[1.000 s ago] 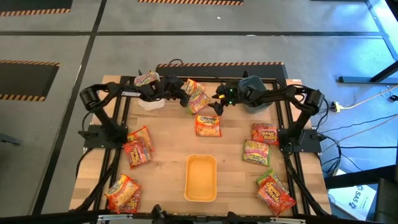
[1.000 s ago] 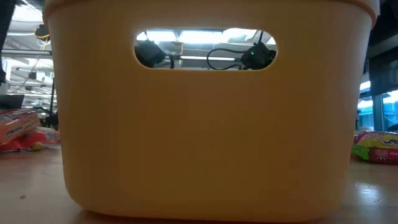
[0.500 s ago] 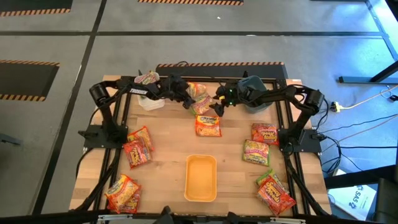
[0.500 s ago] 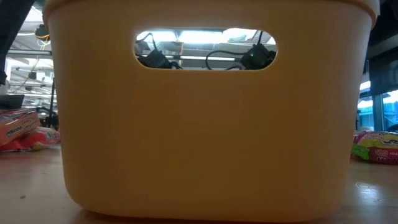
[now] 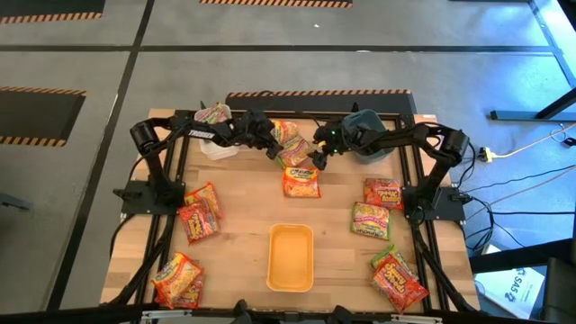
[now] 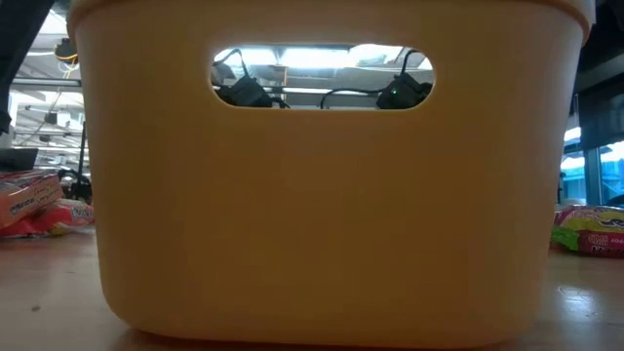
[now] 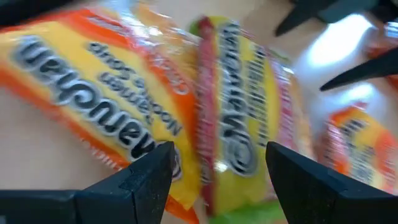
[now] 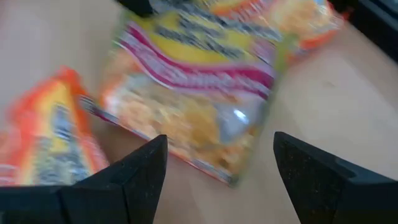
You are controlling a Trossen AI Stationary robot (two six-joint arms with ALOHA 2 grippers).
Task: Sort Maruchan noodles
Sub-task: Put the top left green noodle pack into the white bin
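Left gripper point(image 5: 270, 147) and right gripper point(image 5: 314, 155) are being held partly open, empty, over two overlapping noodle packets point(image 5: 288, 142) near the tabletop's far edge. One packet point(image 7: 239, 124) should be pinched alone, the other being left flat.

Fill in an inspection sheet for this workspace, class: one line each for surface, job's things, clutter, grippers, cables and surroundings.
Surface: wooden table, bare between items.
Job's things: noodle packets scattered left, right and at the far middle; one in the white bin; yellow bin empty.
Clutter: nothing seen.
Grippers: left gripper and right gripper both open over the far-middle packets, holding nothing.
Cables: cable on the floor, right of the table.
Surroundings: grey floor with hazard tape.
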